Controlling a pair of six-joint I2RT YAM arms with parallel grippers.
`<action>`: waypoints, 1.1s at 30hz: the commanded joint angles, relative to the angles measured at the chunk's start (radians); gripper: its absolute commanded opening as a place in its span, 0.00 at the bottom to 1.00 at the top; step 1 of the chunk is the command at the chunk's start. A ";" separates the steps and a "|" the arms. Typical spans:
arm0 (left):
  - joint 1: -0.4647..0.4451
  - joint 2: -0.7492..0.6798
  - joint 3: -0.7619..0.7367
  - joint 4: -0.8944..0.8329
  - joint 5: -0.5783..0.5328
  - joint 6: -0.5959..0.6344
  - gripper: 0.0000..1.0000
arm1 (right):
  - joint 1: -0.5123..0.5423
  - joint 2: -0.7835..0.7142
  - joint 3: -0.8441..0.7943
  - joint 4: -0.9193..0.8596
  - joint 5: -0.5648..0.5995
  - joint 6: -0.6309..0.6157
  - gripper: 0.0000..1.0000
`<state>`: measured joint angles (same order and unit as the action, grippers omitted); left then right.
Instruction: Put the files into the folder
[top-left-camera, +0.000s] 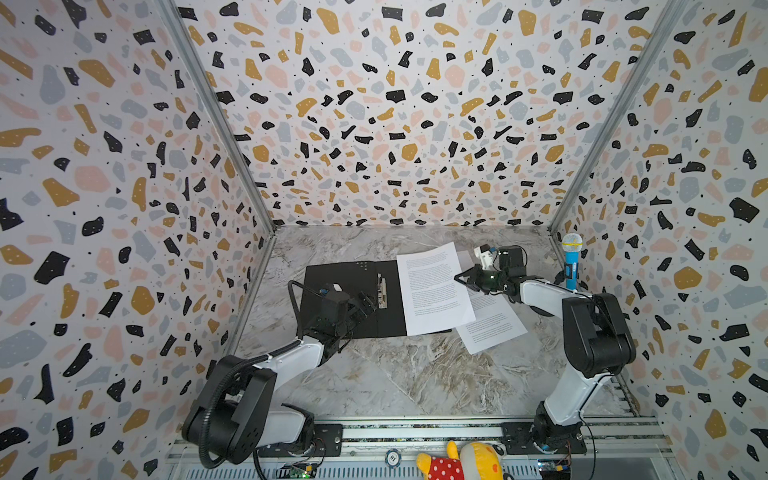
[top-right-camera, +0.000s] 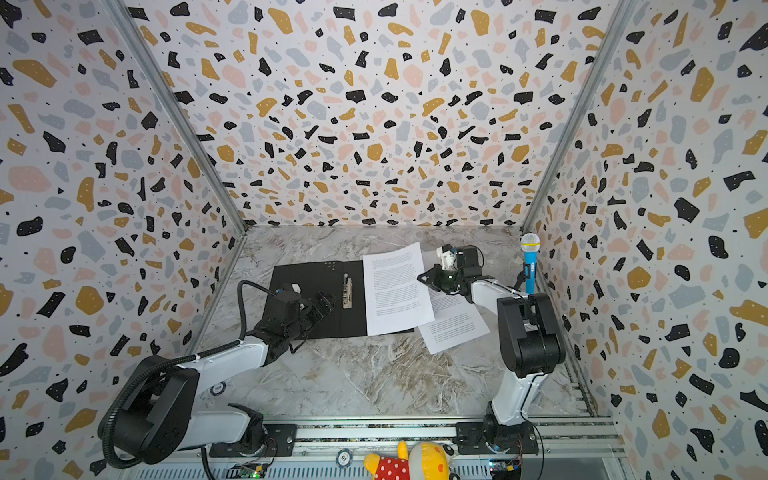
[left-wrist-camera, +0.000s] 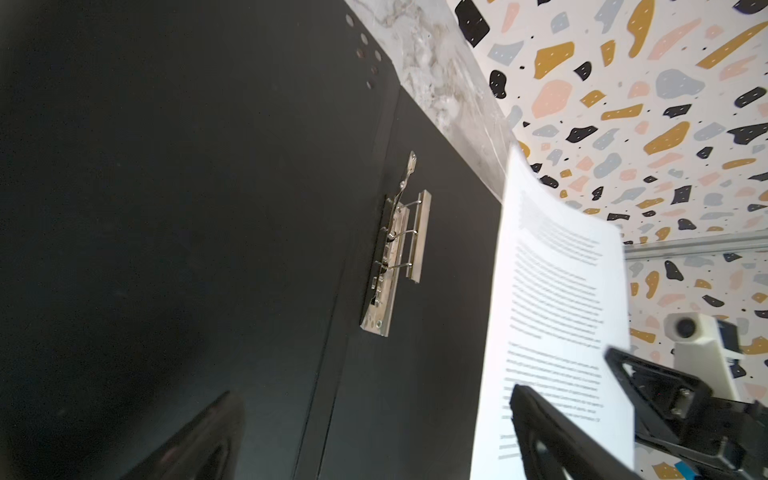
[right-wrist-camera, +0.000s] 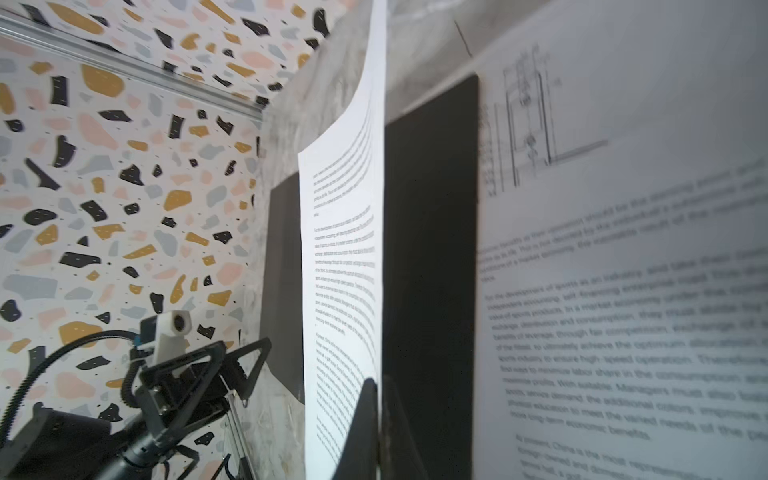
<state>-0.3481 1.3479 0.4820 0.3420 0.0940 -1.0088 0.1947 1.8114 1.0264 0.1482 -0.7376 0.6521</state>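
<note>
The folder (top-left-camera: 345, 299) lies open on the marble table with its black inside up and its metal clip (top-left-camera: 381, 291) beside the spine. My right gripper (top-left-camera: 459, 279) is shut on the right edge of one file, a white text sheet (top-left-camera: 432, 289), which hangs lifted and curved over the folder's right half (right-wrist-camera: 428, 249). The pinch shows in the right wrist view (right-wrist-camera: 378, 415). Another text sheet (top-left-camera: 494, 328) lies on the table to the right, with a line drawing at its top. My left gripper (top-left-camera: 365, 307) hovers open and empty over the folder's left half (left-wrist-camera: 208, 208).
A blue toy microphone (top-left-camera: 571, 262) stands against the right wall at the back. A red and yellow plush toy (top-left-camera: 457, 461) lies beyond the front rail. Patterned walls close in the table on three sides.
</note>
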 joint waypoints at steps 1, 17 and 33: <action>0.007 0.007 0.000 0.064 0.027 0.027 1.00 | 0.018 0.010 0.001 0.072 0.015 -0.025 0.00; 0.027 0.092 0.044 0.073 0.047 0.105 1.00 | 0.080 0.143 0.125 0.156 -0.059 0.022 0.00; 0.035 0.174 0.042 0.188 0.077 0.063 1.00 | 0.135 0.055 0.243 0.207 -0.178 0.081 0.00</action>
<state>-0.3214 1.5173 0.5076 0.4732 0.1608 -0.9352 0.3260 1.9469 1.2190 0.3260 -0.8845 0.6956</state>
